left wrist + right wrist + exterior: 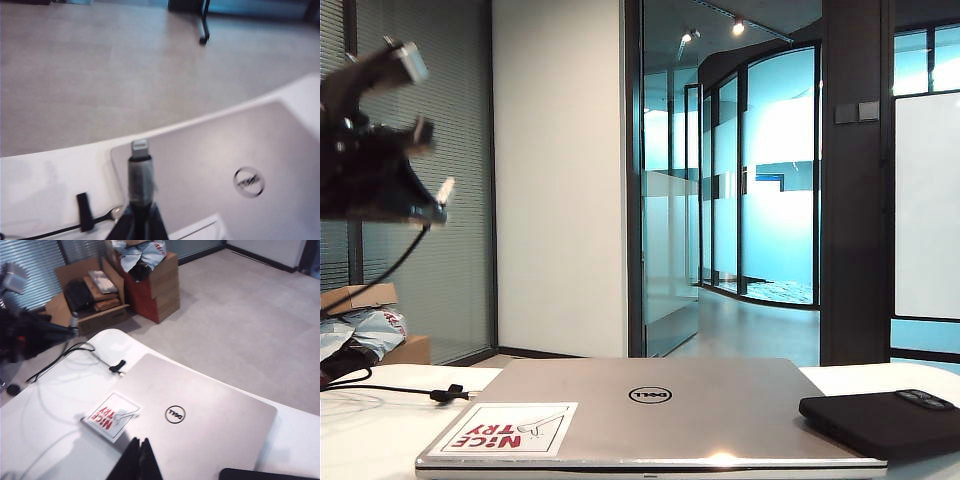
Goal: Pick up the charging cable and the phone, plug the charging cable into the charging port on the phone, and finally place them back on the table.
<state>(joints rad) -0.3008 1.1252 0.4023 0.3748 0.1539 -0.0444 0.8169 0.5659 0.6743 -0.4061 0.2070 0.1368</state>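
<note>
My left gripper (424,207) is raised high at the left of the exterior view, shut on the charging cable's plug end. In the left wrist view the silver-white plug tip (139,146) sticks out past the shut fingers (131,226). The black cable (380,268) hangs down from it to the table (380,430), where its small black tie (446,394) lies. The black phone (885,420) lies at the right, with one end resting on the laptop's right edge. My right gripper (140,444) is shut and empty above the laptop's near edge, with the phone's corner (260,474) close by.
A closed silver Dell laptop (650,415) with a red-lettered sticker (505,428) fills the middle of the table. Cardboard boxes (145,285) stand on the floor beyond the table's left end. The left arm's body (27,332) hangs over that end.
</note>
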